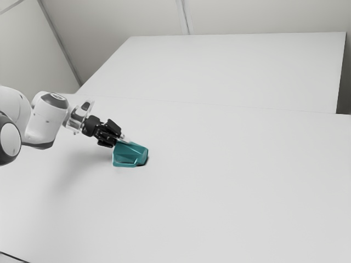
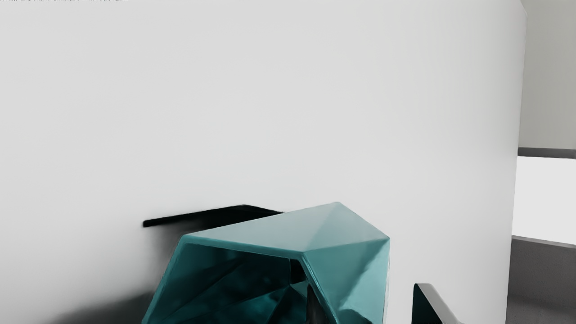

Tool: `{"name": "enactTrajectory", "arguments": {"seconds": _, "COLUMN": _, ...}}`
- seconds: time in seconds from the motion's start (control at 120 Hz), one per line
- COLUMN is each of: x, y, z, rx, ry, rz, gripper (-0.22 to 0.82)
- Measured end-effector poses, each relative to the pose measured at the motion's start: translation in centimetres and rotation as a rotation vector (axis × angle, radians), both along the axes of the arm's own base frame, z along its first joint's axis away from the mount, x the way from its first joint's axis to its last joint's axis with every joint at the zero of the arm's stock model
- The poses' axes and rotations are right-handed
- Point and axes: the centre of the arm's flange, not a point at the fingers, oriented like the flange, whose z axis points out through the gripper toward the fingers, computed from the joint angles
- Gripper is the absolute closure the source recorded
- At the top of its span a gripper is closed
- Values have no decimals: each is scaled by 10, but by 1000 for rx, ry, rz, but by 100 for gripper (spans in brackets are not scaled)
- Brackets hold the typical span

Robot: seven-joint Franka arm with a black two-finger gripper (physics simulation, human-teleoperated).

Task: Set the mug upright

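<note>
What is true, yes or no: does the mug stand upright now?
No, the mug lies on its side, with its open mouth facing the wrist camera.

Franka arm: to the exterior view's left of the mug, reaching toward it
Wrist: between the arm's pale links and the mug
Black two-finger gripper: slanting down, tips at the mug
Fingers: parted, one just outside the mug's wall, a gap between
</note>
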Motion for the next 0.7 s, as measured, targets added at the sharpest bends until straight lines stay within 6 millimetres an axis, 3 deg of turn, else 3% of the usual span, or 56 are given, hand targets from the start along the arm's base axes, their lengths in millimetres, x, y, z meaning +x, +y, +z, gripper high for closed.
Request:
{"name": "enactTrajectory", "arguments": {"seconds": 0.125, "x": 2, "y": -4, "z": 0, "rx": -14, "ry": -8, "rz": 0, "gripper": 65}}
{"name": "enactTrajectory", "arguments": {"seconds": 0.258, "x": 3, "y": -7, "z": 1, "rx": -25, "ry": -15, "rz": 0, "gripper": 71}}
{"name": "enactTrajectory", "arguments": {"seconds": 0.7, "x": 3, "y": -11, "z": 13, "rx": -28, "ry": -35, "rz": -13, "gripper": 77}}
